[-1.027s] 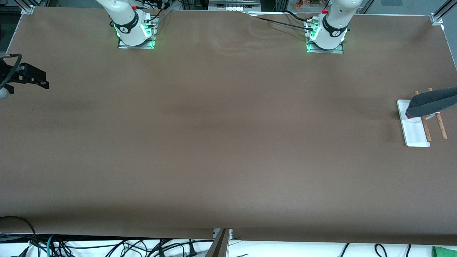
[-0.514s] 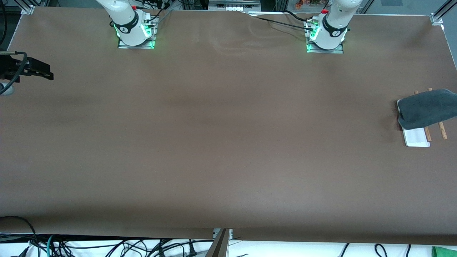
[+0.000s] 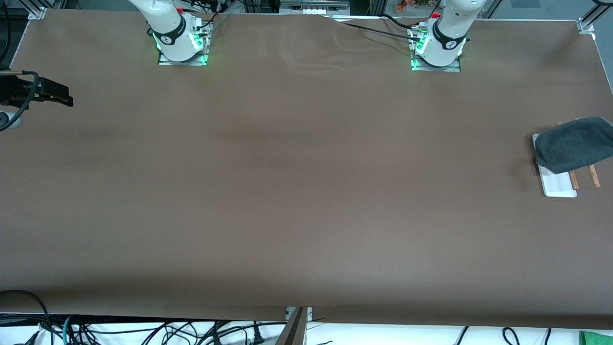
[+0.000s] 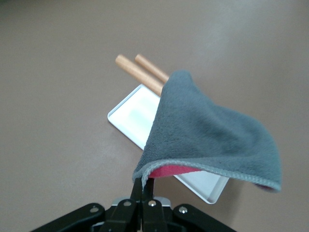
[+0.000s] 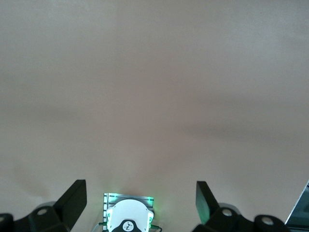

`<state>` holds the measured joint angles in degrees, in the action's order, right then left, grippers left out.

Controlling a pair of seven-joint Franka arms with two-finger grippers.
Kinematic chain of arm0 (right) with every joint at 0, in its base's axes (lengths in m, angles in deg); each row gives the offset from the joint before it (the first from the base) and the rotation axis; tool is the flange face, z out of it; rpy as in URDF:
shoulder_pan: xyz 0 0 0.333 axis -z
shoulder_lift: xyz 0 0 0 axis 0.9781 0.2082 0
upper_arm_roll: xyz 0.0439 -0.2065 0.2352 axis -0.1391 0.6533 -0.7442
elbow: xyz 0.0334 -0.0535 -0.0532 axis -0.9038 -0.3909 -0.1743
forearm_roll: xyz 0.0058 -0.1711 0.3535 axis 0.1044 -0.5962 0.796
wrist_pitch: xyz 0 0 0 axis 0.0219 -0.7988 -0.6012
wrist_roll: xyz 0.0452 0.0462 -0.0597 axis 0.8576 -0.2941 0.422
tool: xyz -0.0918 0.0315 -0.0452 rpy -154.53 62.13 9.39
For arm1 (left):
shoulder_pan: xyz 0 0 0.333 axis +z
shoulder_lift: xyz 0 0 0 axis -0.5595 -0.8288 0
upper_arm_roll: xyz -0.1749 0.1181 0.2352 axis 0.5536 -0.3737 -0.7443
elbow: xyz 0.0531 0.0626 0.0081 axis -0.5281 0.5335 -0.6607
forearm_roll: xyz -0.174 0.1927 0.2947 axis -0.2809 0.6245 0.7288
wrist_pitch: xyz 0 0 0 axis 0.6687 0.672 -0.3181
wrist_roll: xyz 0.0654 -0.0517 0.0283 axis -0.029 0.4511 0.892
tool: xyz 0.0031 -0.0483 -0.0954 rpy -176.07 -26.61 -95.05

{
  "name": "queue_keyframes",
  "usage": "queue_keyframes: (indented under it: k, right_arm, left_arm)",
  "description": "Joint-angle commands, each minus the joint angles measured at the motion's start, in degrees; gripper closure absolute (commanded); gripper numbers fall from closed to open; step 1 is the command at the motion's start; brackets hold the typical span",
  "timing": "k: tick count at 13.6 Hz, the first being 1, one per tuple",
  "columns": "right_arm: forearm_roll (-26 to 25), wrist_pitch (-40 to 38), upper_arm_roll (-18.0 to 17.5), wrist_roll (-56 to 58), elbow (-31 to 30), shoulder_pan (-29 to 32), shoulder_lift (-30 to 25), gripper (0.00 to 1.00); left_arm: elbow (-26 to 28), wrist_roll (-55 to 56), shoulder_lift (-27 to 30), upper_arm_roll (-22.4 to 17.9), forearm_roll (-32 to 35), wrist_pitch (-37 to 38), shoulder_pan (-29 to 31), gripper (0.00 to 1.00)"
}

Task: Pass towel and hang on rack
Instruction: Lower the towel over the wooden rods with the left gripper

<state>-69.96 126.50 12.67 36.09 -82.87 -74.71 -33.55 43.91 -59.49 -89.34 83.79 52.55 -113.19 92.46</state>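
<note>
The towel, dark grey face up, drapes over the rack's wooden rods and part of its white base at the left arm's end of the table. In the left wrist view my left gripper is shut on the towel's edge, with the pink-red underside showing above the base and rods. The left gripper is outside the front view. My right gripper is open and empty over the table's edge at the right arm's end; its fingers stand wide apart.
The right arm's base and the left arm's base stand along the table's robot side. Cables hang below the table's camera-side edge. The right arm's base also shows in the right wrist view.
The towel has come down and spread wider over the rods and base. My right gripper has shifted a little toward the robots' side at the table's end.
</note>
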Motion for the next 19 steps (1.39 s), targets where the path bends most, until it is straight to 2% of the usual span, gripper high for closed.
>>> queue_keyframes:
  k: [1,2,8,9,13,16,19]
  right_arm:
    - [-0.77,-0.13,-0.36,0.36,-1.26,0.51,-1.07,0.0]
    - [-0.77,-0.04,-0.36,0.36,-1.17,0.42,-0.98,0.0]
    - [-0.68,-0.04,-0.36,-0.33,-0.47,0.42,-0.8,0.0]
    - [-0.68,-0.04,-0.36,-0.51,-0.38,0.42,-0.8,0.0]
    - [-0.42,0.05,-0.36,0.27,-0.38,0.5,-0.8,0.0]
    - [-0.59,0.05,-0.36,0.36,-0.38,0.51,-0.54,0.0]
    - [-0.68,0.05,-0.36,0.36,-0.29,0.42,-0.54,0.0]
  left_arm:
    - [-2.34,-0.93,-1.69,-0.02,1.27,-1.15,-0.17,0.16]
    - [-2.34,-0.66,-1.69,-0.02,1.27,-1.68,-0.34,0.0]
    - [-3.93,2.4,0.33,-0.02,1.62,-1.33,-0.78,0.0]
    - [-3.93,3.89,1.29,0.06,3.71,-1.16,-1.3,0.0]
    - [-3.84,25.29,7.0,0.24,18.56,2.34,-12.18,0.0]
    - [-3.66,41.21,11.22,0.33,24.98,7.0,-21.67,0.0]
    - [-3.49,55.45,14.12,0.68,25.71,12.97,-28.79,0.0]
